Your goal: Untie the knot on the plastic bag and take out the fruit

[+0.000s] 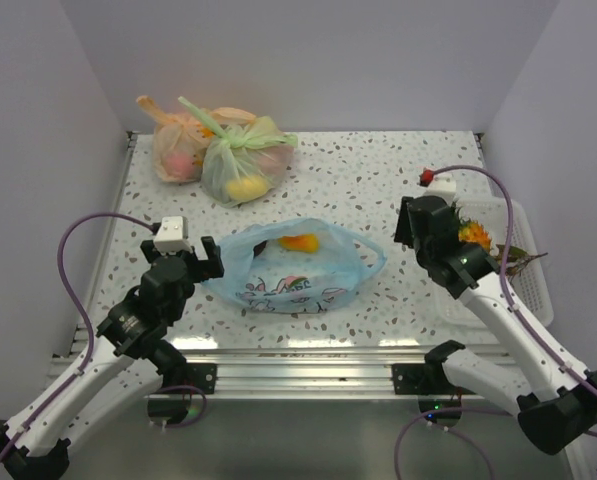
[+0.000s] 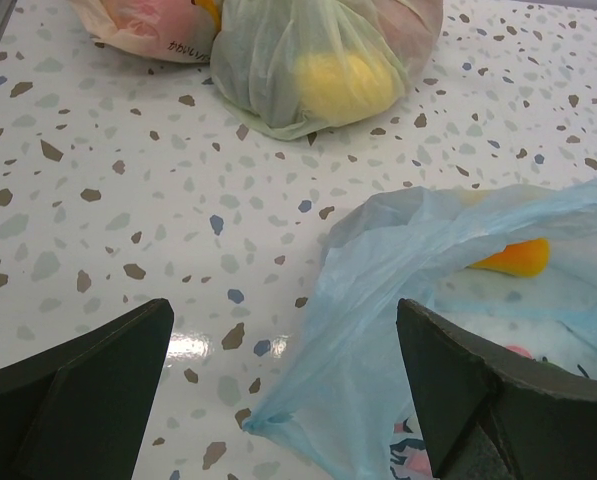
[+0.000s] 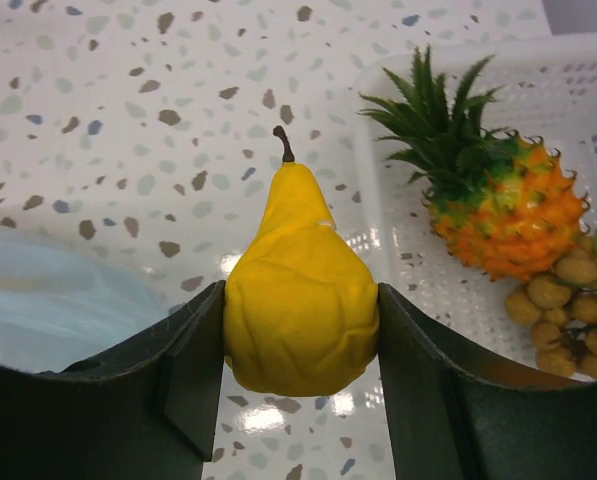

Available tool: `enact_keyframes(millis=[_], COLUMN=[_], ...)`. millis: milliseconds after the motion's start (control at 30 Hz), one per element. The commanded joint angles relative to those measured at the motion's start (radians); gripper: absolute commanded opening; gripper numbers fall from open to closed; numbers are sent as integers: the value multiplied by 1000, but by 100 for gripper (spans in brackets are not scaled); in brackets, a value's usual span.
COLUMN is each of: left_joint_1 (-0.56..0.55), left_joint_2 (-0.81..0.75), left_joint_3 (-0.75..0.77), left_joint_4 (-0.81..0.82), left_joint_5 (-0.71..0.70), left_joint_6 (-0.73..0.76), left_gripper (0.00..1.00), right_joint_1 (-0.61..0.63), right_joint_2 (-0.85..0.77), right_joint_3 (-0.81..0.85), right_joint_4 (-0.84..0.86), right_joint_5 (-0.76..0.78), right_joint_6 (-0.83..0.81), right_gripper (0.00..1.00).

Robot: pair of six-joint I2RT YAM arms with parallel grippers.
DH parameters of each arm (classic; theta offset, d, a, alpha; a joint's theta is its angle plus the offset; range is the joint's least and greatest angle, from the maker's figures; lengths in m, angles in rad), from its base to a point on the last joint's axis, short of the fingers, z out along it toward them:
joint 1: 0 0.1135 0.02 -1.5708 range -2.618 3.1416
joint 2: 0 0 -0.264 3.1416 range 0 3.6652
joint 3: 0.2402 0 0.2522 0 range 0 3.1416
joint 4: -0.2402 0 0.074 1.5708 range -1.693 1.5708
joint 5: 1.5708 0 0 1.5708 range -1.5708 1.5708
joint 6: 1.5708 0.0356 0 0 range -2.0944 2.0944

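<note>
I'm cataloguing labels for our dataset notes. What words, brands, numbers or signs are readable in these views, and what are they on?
Nothing can be quoted as it reads.
Orange bag: a short line of small dark print, too blurred to read.
Light blue bag: pink-and-black cartoon print, no legible letters.
Pear, pineapple, white basket: no text visible.

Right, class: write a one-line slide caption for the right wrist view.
Right gripper clamps a yellow pear beside the white basket holding the pineapple and tan berries.
</note>
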Motion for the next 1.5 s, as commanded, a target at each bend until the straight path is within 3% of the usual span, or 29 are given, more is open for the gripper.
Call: enact_keyframes(millis=[0,133,267,367,400,500,533,667,833,933,1167,1467], left_joint_1=[6,4,4,4,4,4,6,4,4,6,4,4], left_joint_2=[7,6,4,4,4,6,6,12,12,13,16,15], left_joint_3=[-6,-8,-6,-8,-8,-8,-8,-6,-6,-6,-6,-6], left_joint_4=[54,52,54,54,54,57,57,59,59,59,59,59], left_joint_5=[0,2,2,0,0,0,0,3,3,2,2,2], left_joint_6=[23,20,22,20,22,22,25,26,26,26,25,25], left_gripper=[100,100,100,100,100,100,100,100,100,100,100,100], right_joint_1=[-67,-196,-356,-423,-430,-428,-430,-431,-417,-349,-39,360], right_joint_2=[-33,-29,-4,17,19,4,0,-26,-27,-20,40,224], right_joint_3=[-28,-79,-133,-151,-154,-144,-139,-107,-59,-38,13,87], right_joint_4=[-51,-71,-36,-25,-23,-22,-20,-34,-31,-16,49,170], right_joint_5=[91,80,22,-25,-33,-78,-87,-136,-349,-403,-420,-343], right_joint_6=[5,58,72,65,63,43,32,-6,-76,-113,-140,-110], right_gripper=[2,2,18,42,64,94,96,99,99,98,95,77])
